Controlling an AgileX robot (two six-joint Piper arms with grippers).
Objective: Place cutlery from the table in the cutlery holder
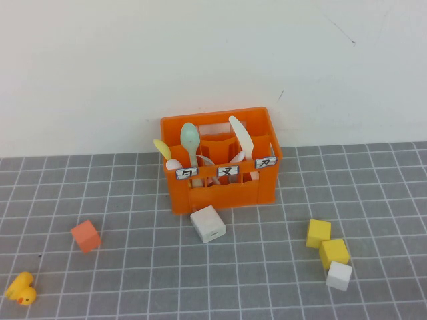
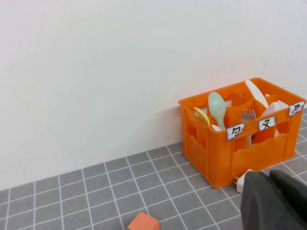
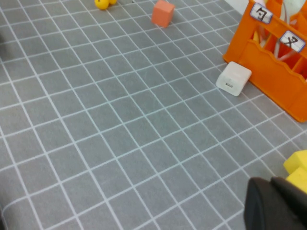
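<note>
Cutlery holder, slotted orange plastic crate, is sitting mid-frame in high view, w/ mint-green spoon standing in its left compartment. Left wrist view alone is showing light grey fork tines in the middle slot. Left gripper & right gripper, both clenched & empty, are appearing only in wrist views, lower right corners, over tiled grey table.
</note>
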